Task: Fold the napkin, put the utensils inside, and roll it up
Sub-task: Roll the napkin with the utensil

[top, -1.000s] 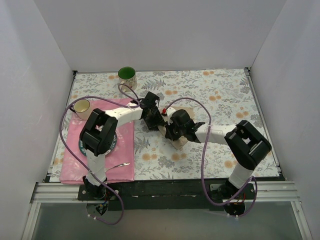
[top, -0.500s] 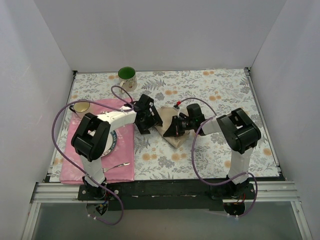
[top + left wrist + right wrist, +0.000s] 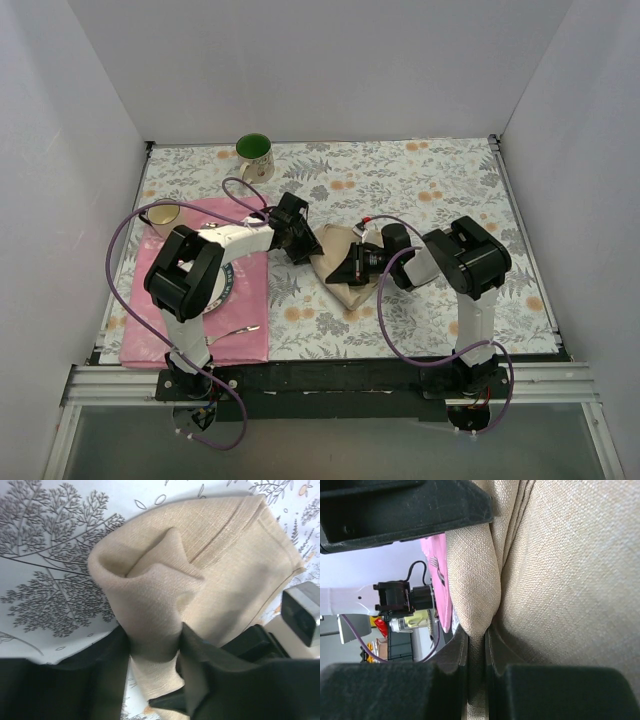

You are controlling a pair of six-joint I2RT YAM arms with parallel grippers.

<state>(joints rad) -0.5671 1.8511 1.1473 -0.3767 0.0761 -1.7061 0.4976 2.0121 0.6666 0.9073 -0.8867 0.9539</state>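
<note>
At the far left, the pink placemat (image 3: 150,320) lies on the floral tablecloth (image 3: 420,180). A thin silver utensil (image 3: 238,329) rests near the placemat's front edge, well apart from the cloth being worked. A second utensil shows in part beside the left arm; I cannot tell whether others are hidden under the arm.

Next is the left gripper (image 3: 305,245), reaching in low toward the middle of the table. Its wrist view shows the fingers (image 3: 95,675) pressed together on a bunched fold of the napkin (image 3: 225,565), which puffs into a loose loop just beyond the pinch. Seen from above, the napkin sits rumpled and partly folded on the tablecloth, just right of the placemat and between the two arms.

On the napkin's right side, the right gripper (image 3: 352,268) comes in from the opposite direction. Its own camera shows the jaws clamped on a thin layered edge of the cloth.

Several things could go wrong from here:
- Both pinches are close together on soft fabric, so pulling apart unevenly could drag the fold open or tug the cloth out of the weaker grip.
- The fingers are near enough that a careless move could knock them together.
- The bunched loop may set into a crooked crease.
- With the utensils on the placemat and not in the napkin, rolling now would leave them out.
</note>
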